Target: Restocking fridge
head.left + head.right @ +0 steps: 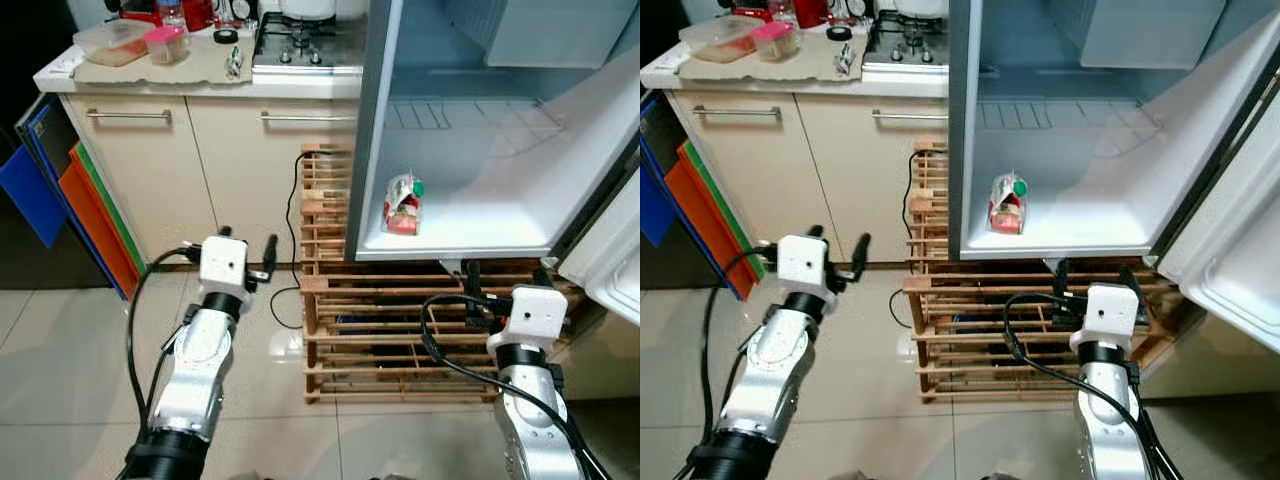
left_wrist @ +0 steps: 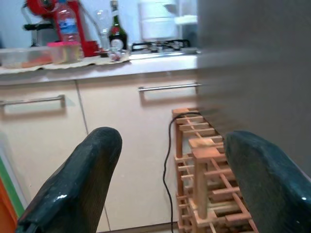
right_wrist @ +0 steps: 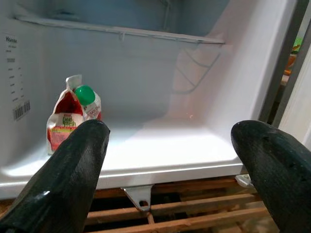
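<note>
The fridge (image 1: pixel 470 160) stands open on a wooden rack (image 1: pixel 400 330), its door (image 1: pixel 610 250) swung out to the robot's right. Its bottom compartment is nearly bare: one carton (image 1: pixel 404 204) with a green cap stands upright near the left wall, toward the front edge of the floor, with the wire shelf (image 1: pixel 470 115) above it carrying nothing that can be seen.

To the left of the fridge runs the worktop (image 1: pixel 200 75) over pale cabinets (image 1: pixel 190 170), with a gas hob (image 1: pixel 300 45) at its right end. On it sit a clear tub (image 1: pixel 112 42), a pink-lidded container (image 1: pixel 166 44) and, further back, a plastic bottle (image 2: pixel 67 26) and a dark glass bottle (image 2: pixel 114 31). A black cable (image 1: pixel 295 240) hangs down between cabinet and rack.

The left tool (image 1: pixel 250 265) is raised in front of the cabinets, fingers spread apart and holding nothing. The right tool (image 1: pixel 505 275) points at the fridge's lower front edge just above the rack, fingers likewise spread and empty.

With one carton already in and both tools free, the step in hand seems to be fetching the next item. That probably calls for turning left toward the worktop, picking one container to suit the spread of the fingers, and bringing it past the fridge's side wall without knocking the carton.
</note>
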{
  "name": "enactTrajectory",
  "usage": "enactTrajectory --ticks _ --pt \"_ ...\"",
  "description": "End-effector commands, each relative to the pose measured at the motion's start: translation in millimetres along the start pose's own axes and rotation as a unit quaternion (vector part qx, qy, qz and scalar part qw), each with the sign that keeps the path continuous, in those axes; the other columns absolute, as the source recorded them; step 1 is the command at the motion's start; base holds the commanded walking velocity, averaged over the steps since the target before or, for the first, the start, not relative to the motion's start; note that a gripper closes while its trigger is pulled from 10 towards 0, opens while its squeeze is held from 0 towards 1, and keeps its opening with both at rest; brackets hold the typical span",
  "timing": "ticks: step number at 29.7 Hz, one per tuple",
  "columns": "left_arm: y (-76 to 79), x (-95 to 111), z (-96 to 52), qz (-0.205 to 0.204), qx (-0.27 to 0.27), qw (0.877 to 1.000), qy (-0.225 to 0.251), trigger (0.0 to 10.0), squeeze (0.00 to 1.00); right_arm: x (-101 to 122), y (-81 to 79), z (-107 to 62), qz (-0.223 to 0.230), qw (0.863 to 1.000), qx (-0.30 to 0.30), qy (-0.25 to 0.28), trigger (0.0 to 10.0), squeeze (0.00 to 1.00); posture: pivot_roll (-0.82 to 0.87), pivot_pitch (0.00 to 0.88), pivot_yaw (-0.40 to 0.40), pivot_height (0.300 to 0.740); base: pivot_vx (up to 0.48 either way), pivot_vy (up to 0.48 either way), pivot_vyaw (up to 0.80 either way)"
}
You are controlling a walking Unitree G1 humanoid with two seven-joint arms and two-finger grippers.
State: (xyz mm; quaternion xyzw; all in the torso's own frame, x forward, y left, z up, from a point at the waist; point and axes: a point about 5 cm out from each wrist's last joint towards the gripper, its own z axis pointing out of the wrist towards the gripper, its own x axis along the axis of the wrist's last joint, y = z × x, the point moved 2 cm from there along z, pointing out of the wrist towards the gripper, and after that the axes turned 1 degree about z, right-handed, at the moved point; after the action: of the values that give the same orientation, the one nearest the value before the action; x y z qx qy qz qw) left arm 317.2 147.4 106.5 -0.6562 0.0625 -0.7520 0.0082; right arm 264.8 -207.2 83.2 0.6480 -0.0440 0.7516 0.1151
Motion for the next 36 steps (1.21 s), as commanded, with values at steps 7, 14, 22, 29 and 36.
enactTrajectory --ticks 7,14,22,29,36 --pt "9.2 -7.0 6.1 -0.022 -0.018 0.999 -0.026 10.0 0.00 5.7 15.4 9.9 0.010 0.999 -0.048 0.003 10.0 0.00 0.05 0.000 0.019 0.740 0.000 0.000 0.00" --pt "16.9 -7.3 5.8 -0.041 -0.038 0.998 -0.028 10.0 0.00 4.0 10.4 13.1 0.003 0.999 -0.039 -0.005 10.0 0.00 0.05 0.004 0.021 0.740 0.000 0.000 0.00" --pt "19.7 -6.0 9.5 -0.034 -0.042 0.998 -0.032 10.0 0.00 1.7 8.3 15.9 0.008 0.999 -0.037 -0.012 10.0 0.00 0.05 0.009 0.023 0.740 -0.099 0.000 0.00" --pt "21.1 -5.6 13.7 -0.044 -0.046 0.997 -0.036 10.0 0.00 -1.7 4.6 13.5 0.007 0.999 -0.030 -0.020 10.0 0.00 0.04 0.010 0.024 0.740 -0.395 0.000 0.00" --pt "22.3 -4.6 17.8 -0.044 -0.050 0.997 -0.036 10.0 0.00 -4.0 2.9 11.5 0.003 0.999 -0.023 -0.025 10.0 0.00 0.04 0.012 0.024 0.740 -0.357 0.000 0.00"
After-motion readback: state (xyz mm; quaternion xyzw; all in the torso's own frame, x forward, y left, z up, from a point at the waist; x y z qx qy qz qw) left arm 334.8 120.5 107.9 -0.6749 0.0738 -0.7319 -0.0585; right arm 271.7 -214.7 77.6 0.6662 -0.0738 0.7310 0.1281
